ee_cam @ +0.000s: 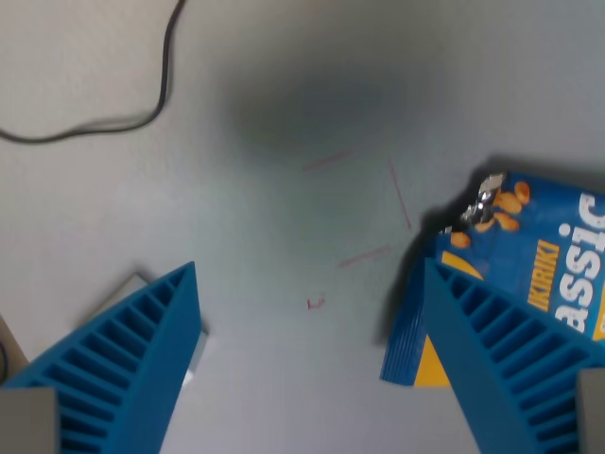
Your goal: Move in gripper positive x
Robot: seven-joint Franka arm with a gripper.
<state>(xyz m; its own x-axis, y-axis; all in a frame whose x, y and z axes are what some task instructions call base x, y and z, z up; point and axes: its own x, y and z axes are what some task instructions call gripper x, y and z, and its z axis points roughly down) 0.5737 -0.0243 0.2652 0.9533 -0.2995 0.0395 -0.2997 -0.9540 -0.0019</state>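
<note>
My gripper point(310, 269) is open above a pale grey tabletop point(284, 189), with bare surface between its two blue ribbed fingers. The left finger point(142, 350) rises from the bottom left. The right finger point(501, 350) rises from the bottom right and overlaps a blue snack bag point(539, 246) with orange and white print. The bag lies flat at the wrist view's right, partly hidden behind that finger and cut off by the frame edge.
A black cable point(142, 109) curves across the top left of the table. A small pale flat object point(128, 288) peeks out beside the left finger. Faint red pen marks point(364, 255) lie on the table's middle.
</note>
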